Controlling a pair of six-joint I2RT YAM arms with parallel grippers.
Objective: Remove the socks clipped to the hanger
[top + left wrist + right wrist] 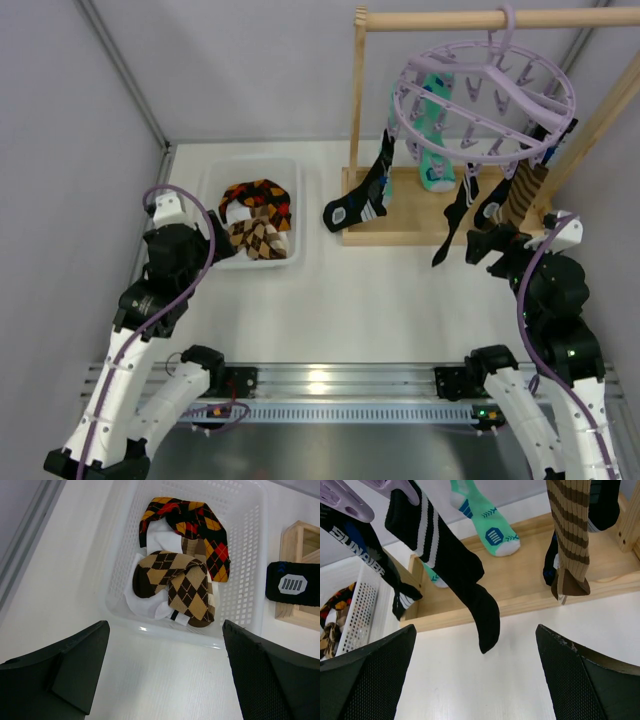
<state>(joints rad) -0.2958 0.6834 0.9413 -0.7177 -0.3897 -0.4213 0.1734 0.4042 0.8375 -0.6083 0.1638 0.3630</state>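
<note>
The lavender hanger (pixel 485 95) hangs by its hook from a wooden rail. Clipped to it are a teal sock (pixel 435 130), a black sock with blue-white marks (pixel 365 195), a black sock (pixel 455 215) with two white stripes and a brown striped sock (pixel 528 190). My right gripper (pixel 490 245) is open and empty, just below and in front of the black sock (pixel 455 565). The right wrist view also shows the teal sock (pixel 487 525) and the brown striped sock (pixel 567 530). My left gripper (pixel 165 680) is open and empty at the basket's near edge.
A white basket (pixel 240 630) at the left holds argyle socks (pixel 180 580). The wooden frame's base (pixel 530 580) lies under the hanging socks, with an upright post (pixel 358 100) on its left. Grey walls enclose the table.
</note>
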